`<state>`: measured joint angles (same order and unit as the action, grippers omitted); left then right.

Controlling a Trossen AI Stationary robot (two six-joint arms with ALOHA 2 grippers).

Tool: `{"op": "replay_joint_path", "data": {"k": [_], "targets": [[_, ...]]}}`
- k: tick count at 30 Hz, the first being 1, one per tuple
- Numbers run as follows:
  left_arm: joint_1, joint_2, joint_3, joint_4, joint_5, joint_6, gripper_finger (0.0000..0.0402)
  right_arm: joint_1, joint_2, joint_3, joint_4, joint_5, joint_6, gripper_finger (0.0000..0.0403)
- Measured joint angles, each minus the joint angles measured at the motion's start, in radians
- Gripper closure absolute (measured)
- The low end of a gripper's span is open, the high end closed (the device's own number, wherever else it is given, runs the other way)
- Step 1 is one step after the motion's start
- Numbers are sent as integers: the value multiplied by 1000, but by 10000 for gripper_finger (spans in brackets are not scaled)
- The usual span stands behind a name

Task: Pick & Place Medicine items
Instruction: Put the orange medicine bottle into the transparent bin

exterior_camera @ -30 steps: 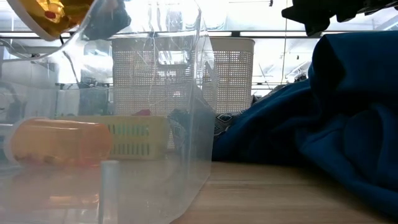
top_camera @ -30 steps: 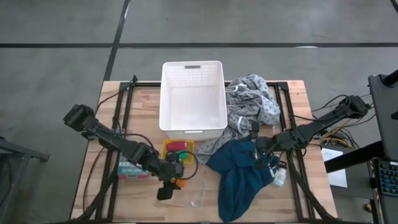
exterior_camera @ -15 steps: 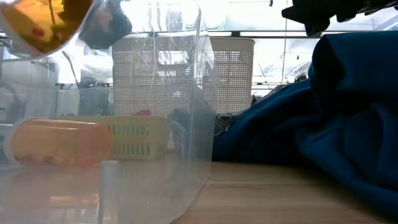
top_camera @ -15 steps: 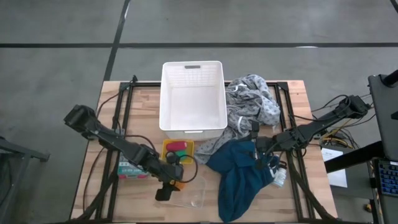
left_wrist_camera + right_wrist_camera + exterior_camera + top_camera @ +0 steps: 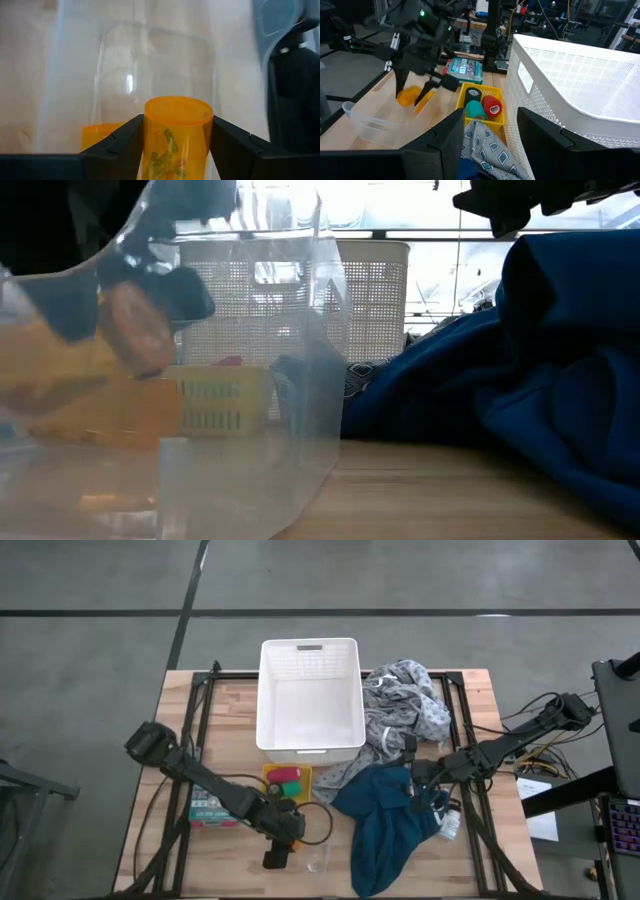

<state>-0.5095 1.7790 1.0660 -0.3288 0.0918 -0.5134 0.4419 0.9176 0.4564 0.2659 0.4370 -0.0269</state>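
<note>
High view: the left gripper has come down since a second ago, over the clear container, and its arm has swung inward. The right gripper has not moved; it is held above the teal cloth, and whether its fingers are spread cannot be told here. One white basket, one grey patterned cloth, one labelled box and one white bottle share the counter.

Low view: the orange shape seen through the clear container has dropped from the top corner to mid-height; it is blurred, probably the carried bottle over the one lying there.

Left wrist view: the fingers pinch one orange pill bottle above the container; a second orange bottle lies inside.

Right wrist view: the yellow tray holds three rolls: dark green, teal and red. The right arm's own fingers stand parted with nothing between them.
</note>
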Motion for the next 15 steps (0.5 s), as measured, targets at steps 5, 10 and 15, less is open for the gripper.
{"op": "replay_joint_path", "data": {"k": [5,10,15], "targets": [[0,17,-1,-8,10,-9,199,0,0,0,0,0,0,223],[0,13,-3,-11,8,-12,191,0,0,0,0,0,0,225],[0,13,-3,-12,5,-16,168,0,0,0,0,0,0,223]]}}
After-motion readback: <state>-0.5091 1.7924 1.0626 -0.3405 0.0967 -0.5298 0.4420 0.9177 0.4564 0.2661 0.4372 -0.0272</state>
